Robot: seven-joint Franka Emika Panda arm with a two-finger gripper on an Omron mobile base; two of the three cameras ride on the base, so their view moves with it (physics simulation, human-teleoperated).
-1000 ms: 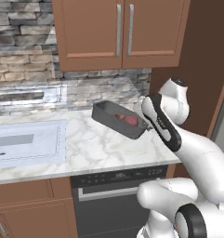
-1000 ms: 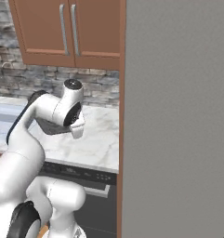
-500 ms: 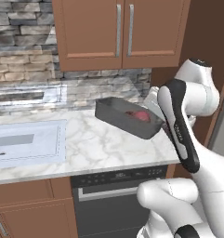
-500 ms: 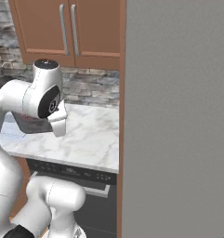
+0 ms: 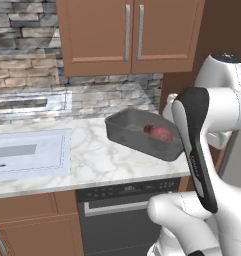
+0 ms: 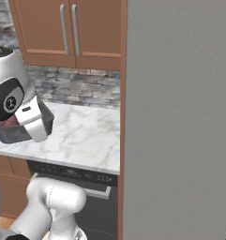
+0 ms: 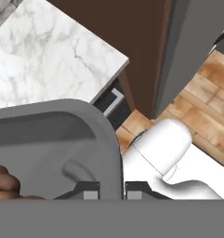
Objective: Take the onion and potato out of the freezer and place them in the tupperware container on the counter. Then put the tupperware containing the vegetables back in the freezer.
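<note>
Pincer [image 7: 111, 190] pinches the rim of the shallow dark grey rectangular tupperware container [image 5: 142, 135], tilted above the white marble counter [image 5: 97, 160]. Dark red-pink roundish onion [image 5: 159, 133] sits inside.

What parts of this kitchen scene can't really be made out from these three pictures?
- Potato: hand view, cut off by the left edge; a brown lump in the tupperware container.
- Gripper: hand view, only its tips show, shut on the container's rim.
- Onion: left base view, partly behind the container wall.
- Freezer: right base view, the grey door hides its inside.
- Container: right base view, mostly behind the arm.
</note>
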